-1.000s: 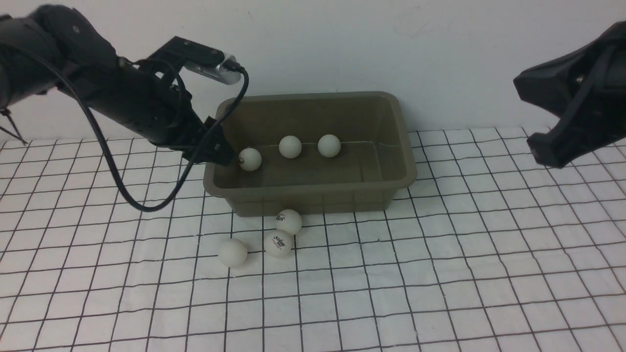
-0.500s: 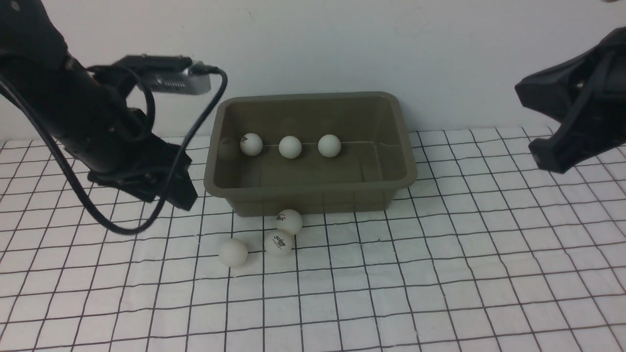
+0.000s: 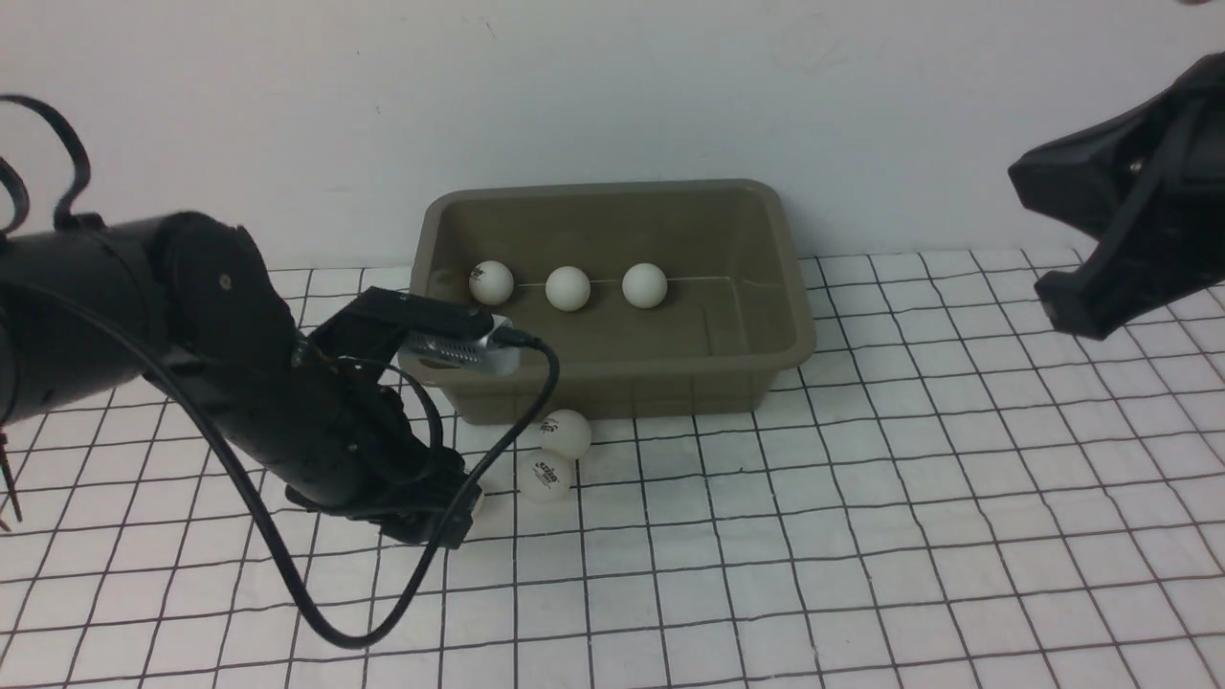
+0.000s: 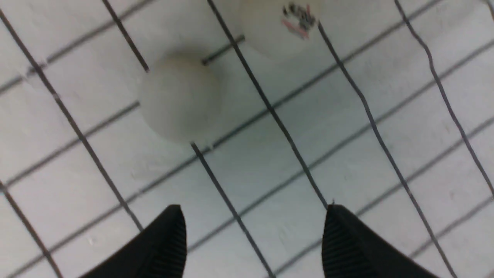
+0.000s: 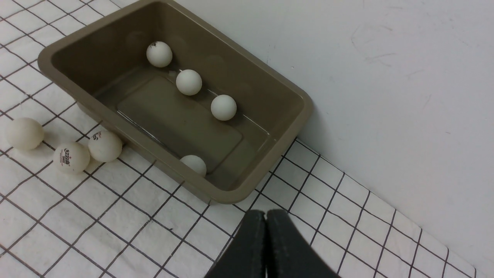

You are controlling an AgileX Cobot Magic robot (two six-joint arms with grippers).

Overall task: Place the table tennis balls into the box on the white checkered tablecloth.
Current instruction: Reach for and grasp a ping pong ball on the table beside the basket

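The olive-brown box (image 3: 790, 287) stands on the white checkered tablecloth (image 3: 861, 526) with three table tennis balls (image 3: 567, 287) in a row along its far wall. Two logo balls (image 3: 545, 477) lie on the cloth just in front of the box. A plain ball (image 4: 181, 102) lies beside them, hidden in the front view behind my left gripper (image 3: 457, 515). That gripper (image 4: 252, 216) is low over the cloth and open, with the plain ball just ahead of its fingertips (image 4: 170, 239) and nothing between them. My right gripper (image 5: 266, 216) is shut and empty, raised at the right (image 3: 1062, 301), away from the box (image 5: 266, 170).
A white wall runs close behind the box. My left arm's black cable (image 3: 316, 622) loops down onto the cloth in front of the arm. In the right wrist view the three loose balls (image 5: 71, 157) lie close together by the box's near wall.
My left arm has left the box's left side and swung down to the cloth beside the loose balls. The ball it dropped rolled to the box's far wall. The right arm stayed still.
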